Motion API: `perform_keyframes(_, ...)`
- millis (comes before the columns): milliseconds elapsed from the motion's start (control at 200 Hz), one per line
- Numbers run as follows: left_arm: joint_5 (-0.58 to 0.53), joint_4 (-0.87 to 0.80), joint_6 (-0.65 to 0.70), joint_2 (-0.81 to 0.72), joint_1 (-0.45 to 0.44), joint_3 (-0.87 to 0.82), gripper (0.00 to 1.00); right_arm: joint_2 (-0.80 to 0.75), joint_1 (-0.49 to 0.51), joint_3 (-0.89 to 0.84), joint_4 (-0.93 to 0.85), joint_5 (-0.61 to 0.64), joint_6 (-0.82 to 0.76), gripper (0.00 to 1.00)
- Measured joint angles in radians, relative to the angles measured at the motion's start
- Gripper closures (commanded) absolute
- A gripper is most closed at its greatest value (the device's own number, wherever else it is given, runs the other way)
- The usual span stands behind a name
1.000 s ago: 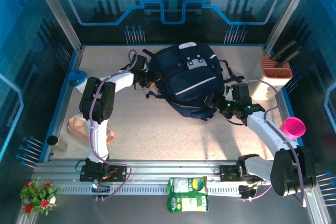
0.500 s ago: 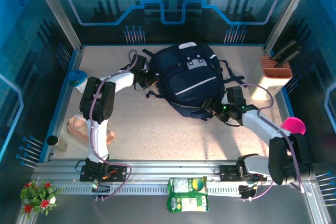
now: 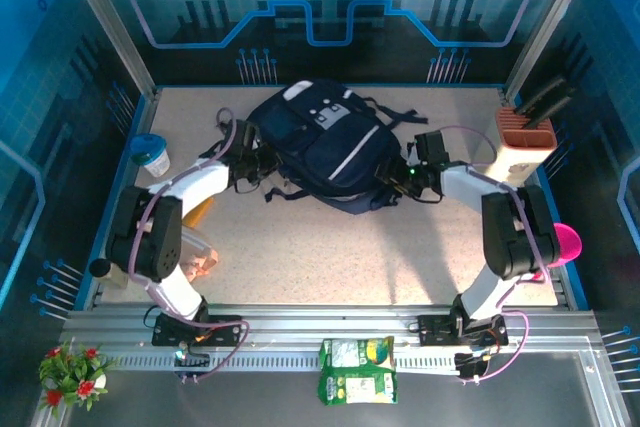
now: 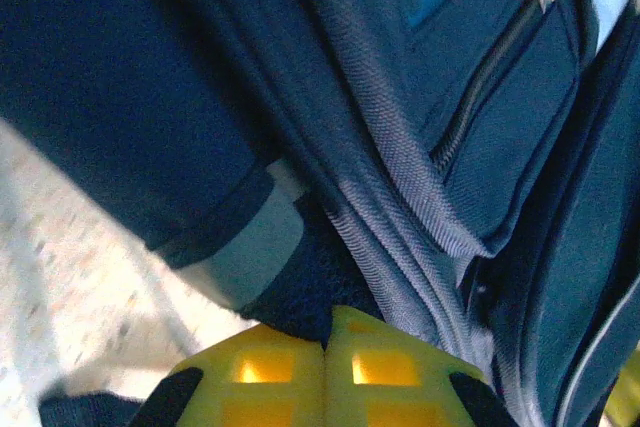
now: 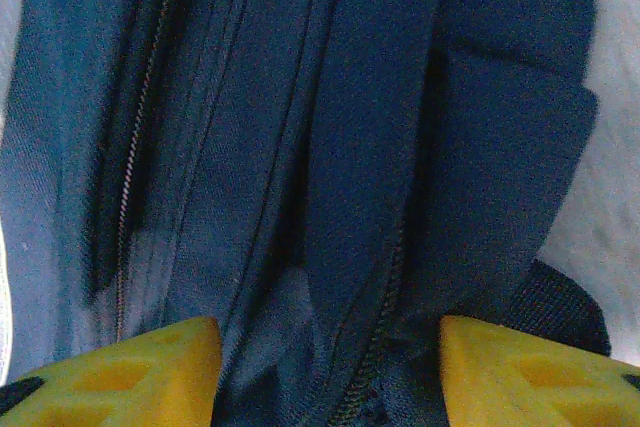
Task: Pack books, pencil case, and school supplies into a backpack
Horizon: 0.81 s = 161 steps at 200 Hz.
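Observation:
The navy backpack lies on the table's far middle, pale stripe and white top patch up, straps trailing. My left gripper is at its left edge; in the left wrist view its yellow fingers are pressed together on a fold of dark strap fabric, so the left gripper is shut on the backpack. My right gripper is at the pack's lower right side. In the right wrist view a thick bunch of navy fabric and a zipper sits between its fingers. The books are out of view.
A blue-lidded cup stands at the left edge. An orange-and-white holder stands at the right, and a pink cup sits nearer on that side. A peach soft item lies under the left arm. A green packet rests on the front rail.
The backpack has slid left and away and turned, its top patch now further left. Both grippers moved with it: the left one nearer and left, the right one away and left.

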Motion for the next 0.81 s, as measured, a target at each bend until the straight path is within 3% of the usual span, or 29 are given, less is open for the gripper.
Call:
perform_keyframes(220, 0.0, -0.013, -0.027, -0.025, -0.068, -0.036, 1.0, -0.001, -0.017, 0.058, -0.016, 0.062, -0.068, 0.32)
perform_keyframes(465, 0.026, 0.023, -0.062, 0.01, -0.134, -0.034, 1.0, -0.27, 0.022, -0.013, -0.13, 0.185, -0.102, 0.31)
perform_keyframes(595, 0.032, 0.048, -0.088, 0.043, -0.155, -0.029, 1.0, -0.368, 0.151, -0.068, -0.153, 0.233, -0.1, 0.33)
perform_keyframes(805, 0.046, 0.071, -0.121, 0.071, -0.182, 0.005, 1.0, -0.372, 0.428, -0.138, -0.132, 0.302, -0.078, 0.42)
